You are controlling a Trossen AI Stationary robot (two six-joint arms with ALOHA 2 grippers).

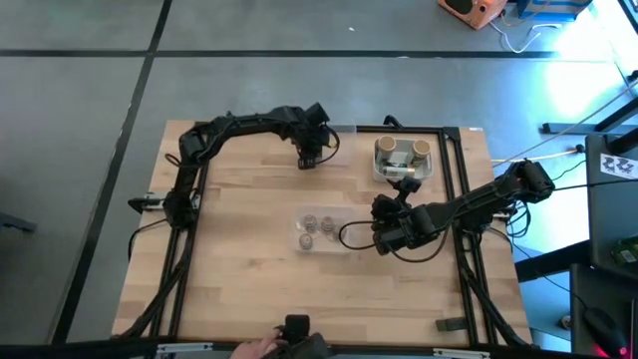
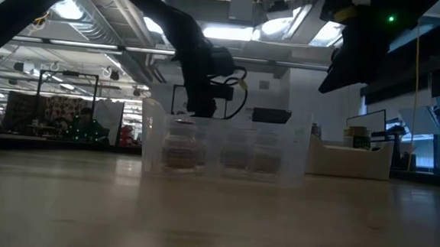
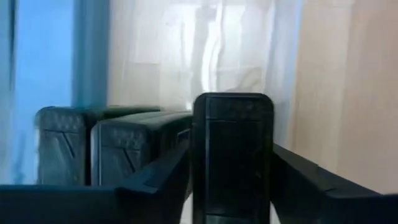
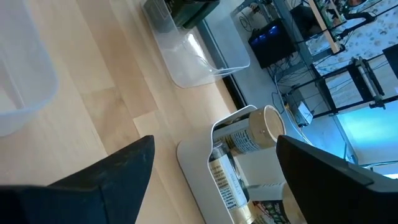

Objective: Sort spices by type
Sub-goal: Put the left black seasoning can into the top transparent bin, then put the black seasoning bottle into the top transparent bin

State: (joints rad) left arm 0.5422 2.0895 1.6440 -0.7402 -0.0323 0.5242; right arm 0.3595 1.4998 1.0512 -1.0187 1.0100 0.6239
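My left gripper (image 1: 310,158) reaches down at the table's far edge into a clear bin (image 3: 205,50) and is opening around a dark boxy spice container (image 3: 233,149). Two more dark boxes (image 3: 99,149) stand beside it in that bin. My right gripper (image 1: 385,212) hangs open right of the table's middle, on the near side of the white tray (image 1: 380,168), touching nothing. Tan-topped jars (image 4: 261,127) lie in the tray. Small grey-brown jars (image 1: 317,223) stand in a second clear bin (image 2: 298,155) at the table's middle. My left gripper has the dark boxy container between its two fingers (image 3: 158,180), one on each of two opposite sides (image 3: 200,155). It comes from above, pointing down. The box stands upright beside the two others; whether it rests on the bin's floor I cannot tell.
The black frame rails (image 1: 454,199) run along the table's left, right and far sides. Bare wood (image 1: 249,279) lies toward the near edge. A person's hand (image 1: 254,348) shows at the near edge by a dark device.
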